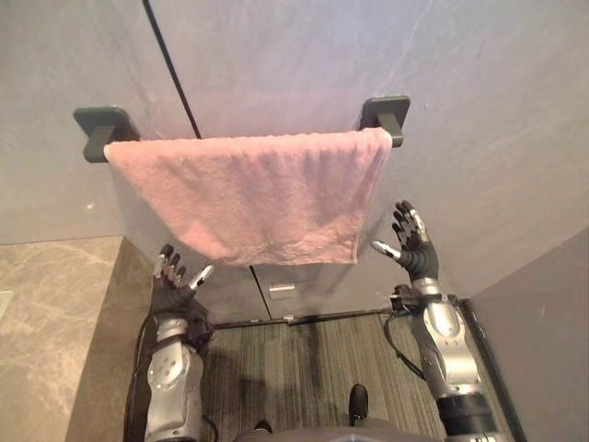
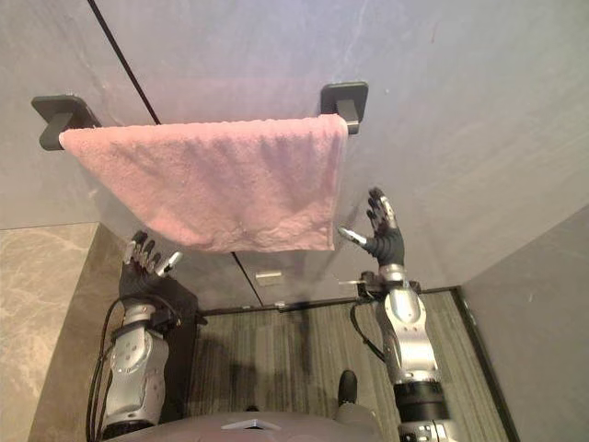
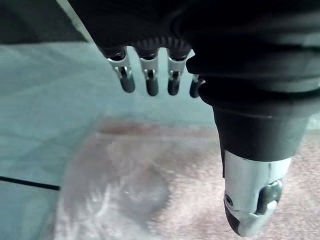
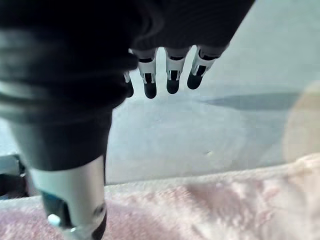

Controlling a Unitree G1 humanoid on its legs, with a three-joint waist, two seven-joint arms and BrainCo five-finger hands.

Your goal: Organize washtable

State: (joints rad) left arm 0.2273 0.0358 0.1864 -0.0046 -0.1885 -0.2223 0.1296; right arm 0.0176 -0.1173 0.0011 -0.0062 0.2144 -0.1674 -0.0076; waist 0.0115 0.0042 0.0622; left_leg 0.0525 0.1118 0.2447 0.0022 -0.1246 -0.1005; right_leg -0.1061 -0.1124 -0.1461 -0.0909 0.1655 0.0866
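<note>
A pink terry-cloth towel (image 1: 248, 193) is being carried between two dark angular wall brackets (image 1: 103, 129), draped over what is judged to be a rail and hanging against the grey stone-look wall (image 1: 479, 110). The left hand (image 1: 175, 281) is being held just below the towel's lower left corner, with its fingers straight, slightly apart, and the thumb set off to one side. The right hand (image 1: 412, 241) is being held just beside the lower right corner, its fingers spread upward and its thumb pointed toward the cloth but apart from it. Nothing is being pinched or gripped by either hand.

Several risks are being judged from here. The towel is only being held by its own drape, so a harder pull at one corner could drag it along the rail and off onto the floor. The hem is thin and limp, so it could be missed by closing fingers, or bunched rather than straightened. A reach made too deep could also knock the fingertips against the wall.

No brand or writing is being shown legibly. A small pale plate (image 1: 282, 290) low on the wall is too small to be read.
</note>
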